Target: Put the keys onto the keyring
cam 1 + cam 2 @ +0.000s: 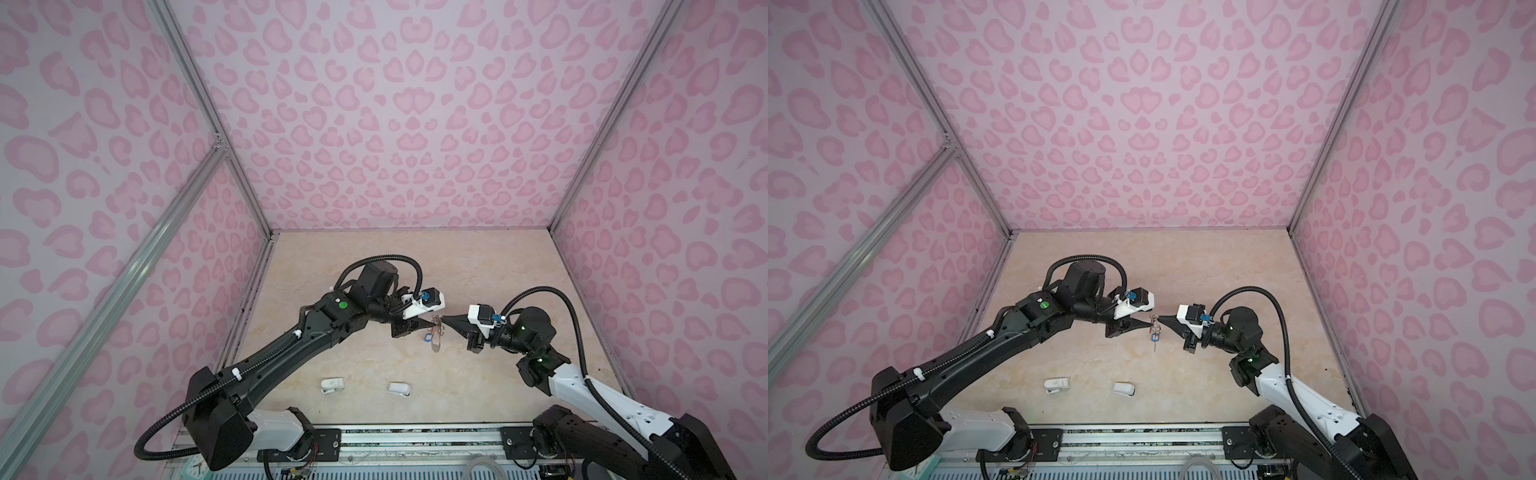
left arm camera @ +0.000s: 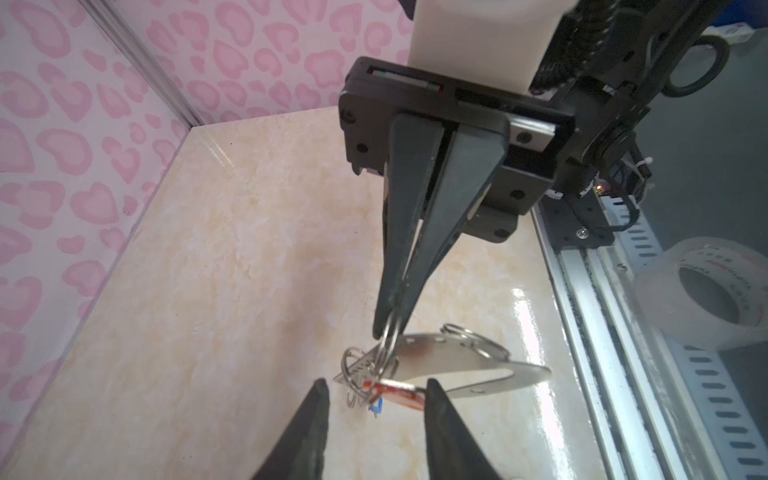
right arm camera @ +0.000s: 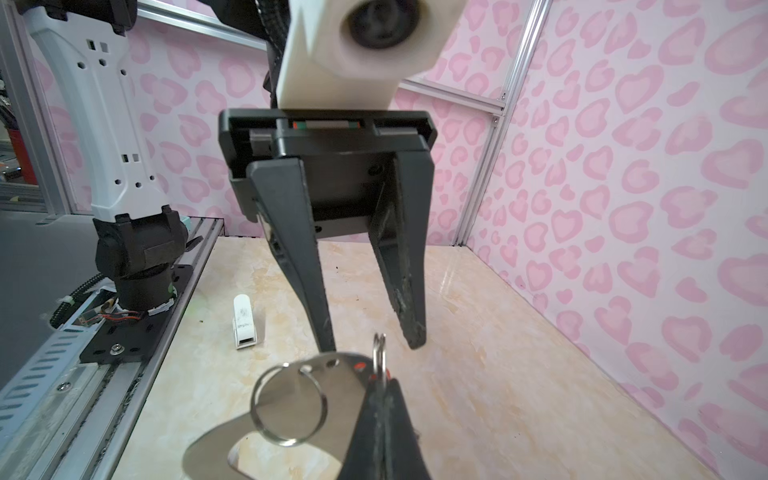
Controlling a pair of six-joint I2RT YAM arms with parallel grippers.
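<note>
The keyring (image 2: 457,357), a flat grey metal holder with wire rings, hangs above the table between both arms. It also shows in both top views (image 1: 436,338) (image 1: 1155,332) and in the right wrist view (image 3: 216,440). My right gripper (image 3: 380,386) (image 1: 444,320) is shut on one of its small wire rings (image 3: 378,349). A key with a red tag (image 2: 395,392) and a blue tag (image 2: 377,405) dangle from the rings. My left gripper (image 2: 376,388) (image 1: 428,322) is open. The red tag lies between its jaws, and the tag's end touches one fingertip (image 2: 432,386).
Two small white plastic objects (image 1: 332,384) (image 1: 400,388) lie on the marble table toward the front. Pink patterned walls close in three sides. A metal rail (image 1: 415,436) runs along the front edge, and a tape roll (image 2: 706,291) sits beyond it.
</note>
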